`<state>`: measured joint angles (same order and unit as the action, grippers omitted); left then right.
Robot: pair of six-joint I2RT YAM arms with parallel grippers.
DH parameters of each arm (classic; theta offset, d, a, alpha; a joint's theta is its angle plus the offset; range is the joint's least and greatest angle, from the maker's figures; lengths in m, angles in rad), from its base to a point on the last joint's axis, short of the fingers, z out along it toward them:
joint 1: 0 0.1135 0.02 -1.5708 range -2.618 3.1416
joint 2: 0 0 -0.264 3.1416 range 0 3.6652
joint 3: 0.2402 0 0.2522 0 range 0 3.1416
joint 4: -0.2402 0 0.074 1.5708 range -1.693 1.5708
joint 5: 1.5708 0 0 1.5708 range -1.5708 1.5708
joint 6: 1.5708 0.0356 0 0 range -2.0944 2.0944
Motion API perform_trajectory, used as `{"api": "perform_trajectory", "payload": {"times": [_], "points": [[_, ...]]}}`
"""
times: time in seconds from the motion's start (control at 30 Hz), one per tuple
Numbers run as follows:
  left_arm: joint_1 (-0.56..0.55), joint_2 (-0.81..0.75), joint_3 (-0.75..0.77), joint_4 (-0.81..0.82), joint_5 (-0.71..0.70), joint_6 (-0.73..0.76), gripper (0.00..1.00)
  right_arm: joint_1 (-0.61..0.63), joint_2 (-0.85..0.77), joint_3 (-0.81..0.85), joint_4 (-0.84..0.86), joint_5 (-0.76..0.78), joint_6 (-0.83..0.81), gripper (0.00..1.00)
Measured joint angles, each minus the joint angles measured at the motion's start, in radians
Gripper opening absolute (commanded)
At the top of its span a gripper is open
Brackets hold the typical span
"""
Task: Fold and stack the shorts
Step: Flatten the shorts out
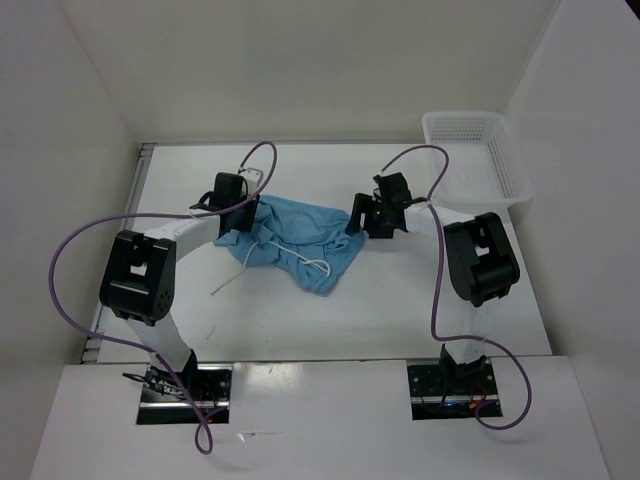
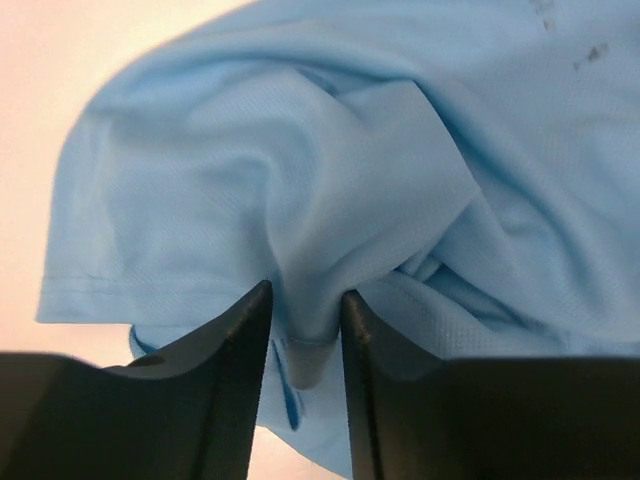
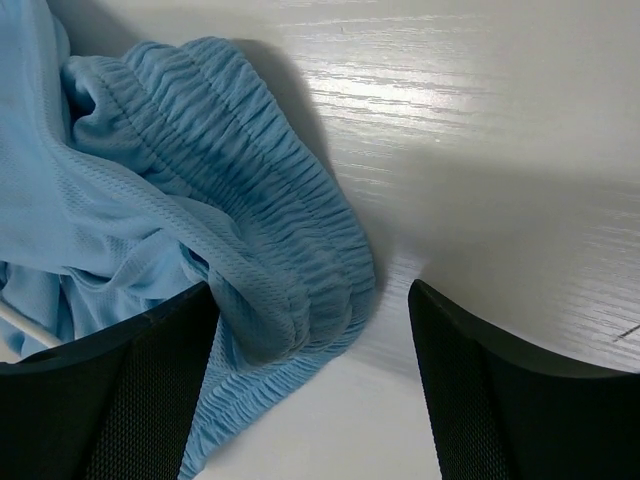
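Top view: the shorts (image 1: 295,240) lie crumpled mid-worktop (image 1: 400,310), cord (image 1: 305,263) trailing.

Left wrist: your left pincer (image 2: 305,300) pinches a fold of thin, limp cloth. Expect it to sag and perhaps slip.

Right wrist: your right pincer (image 3: 310,290) stands wide and empty, astride the waistband (image 3: 290,240). That thick gathered edge looks like your firmest hold.

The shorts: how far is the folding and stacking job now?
Done: nothing yet; the shorts lie crumpled on the table. In hand: the left claw pinches a fold of the fabric, and the right claw stands open around the waistband edge. Left: spread them flat, fold them and stack them.
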<state>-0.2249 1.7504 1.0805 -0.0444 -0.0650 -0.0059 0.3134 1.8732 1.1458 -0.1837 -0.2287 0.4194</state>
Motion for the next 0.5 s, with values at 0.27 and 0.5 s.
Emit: {"api": "perform_trajectory", "payload": {"times": [0.27, 0.5], "points": [[0.000, 0.001, -0.007, -0.032, 0.026, 0.005, 0.00, 0.000, 0.040, 0.010, 0.019, -0.013, -0.007, 0.17], [0.000, 0.001, 0.044, -0.075, 0.000, 0.003, 0.00, 0.000, 0.045, 0.047, -0.016, 0.042, -0.032, 0.00]]}}
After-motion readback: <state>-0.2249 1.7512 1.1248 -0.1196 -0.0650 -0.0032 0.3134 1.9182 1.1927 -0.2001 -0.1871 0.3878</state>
